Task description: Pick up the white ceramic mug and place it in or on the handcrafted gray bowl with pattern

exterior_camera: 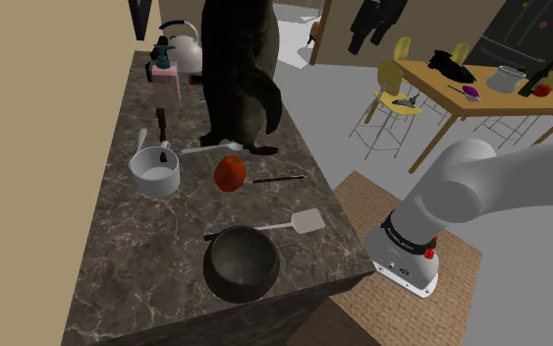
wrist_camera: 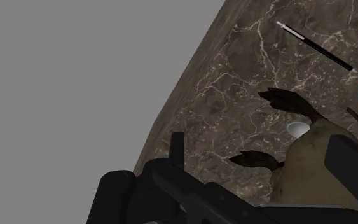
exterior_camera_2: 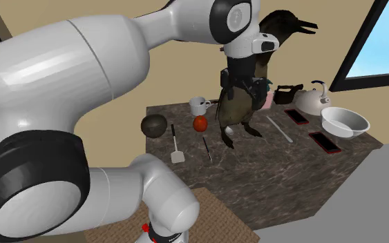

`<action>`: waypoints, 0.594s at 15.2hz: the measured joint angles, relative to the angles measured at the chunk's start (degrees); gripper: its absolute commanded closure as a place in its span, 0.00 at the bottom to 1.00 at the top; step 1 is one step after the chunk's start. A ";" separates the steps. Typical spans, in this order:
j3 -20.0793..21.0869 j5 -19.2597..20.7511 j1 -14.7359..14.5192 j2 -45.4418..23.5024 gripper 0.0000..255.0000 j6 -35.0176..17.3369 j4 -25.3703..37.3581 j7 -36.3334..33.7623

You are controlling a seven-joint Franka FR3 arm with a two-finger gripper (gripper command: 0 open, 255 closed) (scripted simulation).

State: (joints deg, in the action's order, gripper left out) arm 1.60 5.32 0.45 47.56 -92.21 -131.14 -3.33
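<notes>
The white mug (exterior_camera: 155, 172) stood upright near the bench's (exterior_camera: 117, 275) wall-side edge, well apart from the dark gray bowl (exterior_camera: 242, 262) by the end edge nearest the stand (exterior_camera: 407, 263). A red-orange fruit (exterior_camera: 230, 174) lay beside the mug. The gripper (exterior_camera_2: 244, 90) hung close to a dark bird figure (exterior_camera: 240, 79); I cannot tell whether it was spread or pressed together.

Dim, even light over the dark counter (exterior_camera: 117, 265), brighter on the white arm (exterior_camera: 480, 182)
</notes>
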 measured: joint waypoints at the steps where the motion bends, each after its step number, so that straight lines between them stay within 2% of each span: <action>1: 0.00 0.00 0.00 0.00 0.00 0.00 0.00 0.00; 9: 7.94 -4.20 -1.69 -6.04 0.00 -6.00 -1.71 -9.33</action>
State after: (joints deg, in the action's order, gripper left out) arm 9.54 1.12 -1.24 41.51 -98.21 -132.85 -12.66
